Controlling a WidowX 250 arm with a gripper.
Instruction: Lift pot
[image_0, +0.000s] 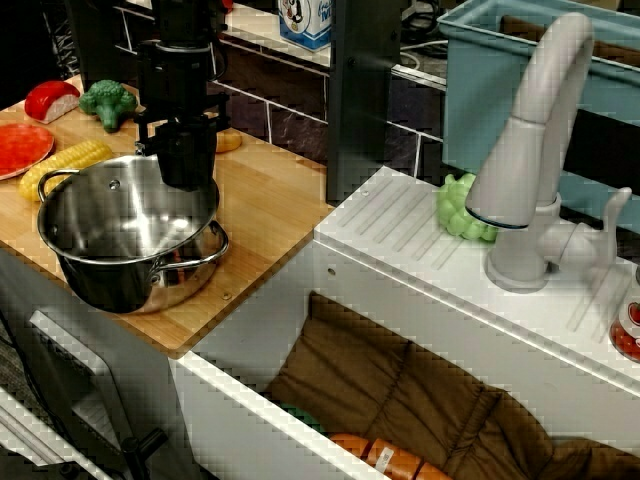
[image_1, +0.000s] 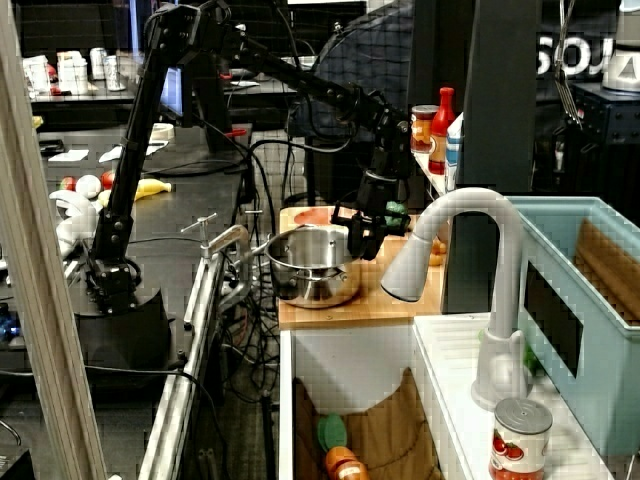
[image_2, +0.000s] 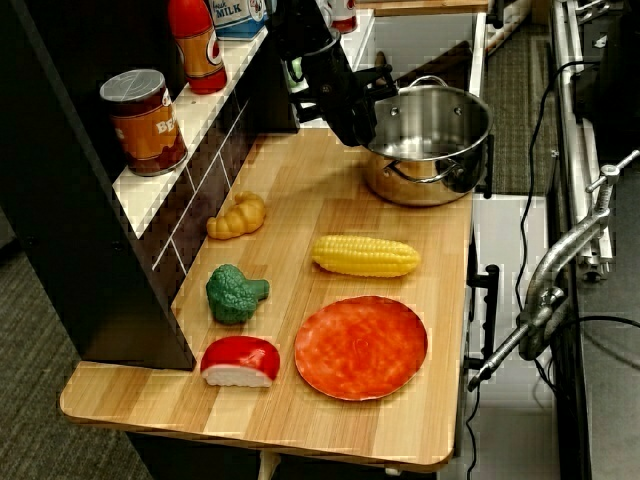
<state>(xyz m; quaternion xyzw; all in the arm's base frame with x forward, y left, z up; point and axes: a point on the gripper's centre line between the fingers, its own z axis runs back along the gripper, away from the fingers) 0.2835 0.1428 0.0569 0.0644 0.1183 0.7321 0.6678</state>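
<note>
1. The gripper (image_0: 186, 165) hangs straight down at the back rim of the pot (image_0: 125, 235), its black fingers reaching over that rim; whether they are clamped on the metal or merely beside it cannot be told.
2. The pot stands upright on the wooden counter (image_2: 300, 210), at the end nearest the sink (image_0: 420, 400), close to the counter's front edge. Its mouth faces up and it holds nothing visible, only reflections.
3. Its two loop handles lie along a line running roughly parallel to the counter's front edge, one toward the sink, one toward the corn cob (image_2: 365, 255).
4. Bare wood lies between the pot and the corn cob, and behind the pot up to the tiled back wall.
5. Farther along the counter lie a croissant (image_2: 237, 216), broccoli (image_2: 236, 293), a red plate (image_2: 360, 346) and a red-and-white piece (image_2: 240, 361) near the far corner.
6. The sink basin holds a brown cloth (image_0: 400, 390) with an orange item at its bottom.
</note>
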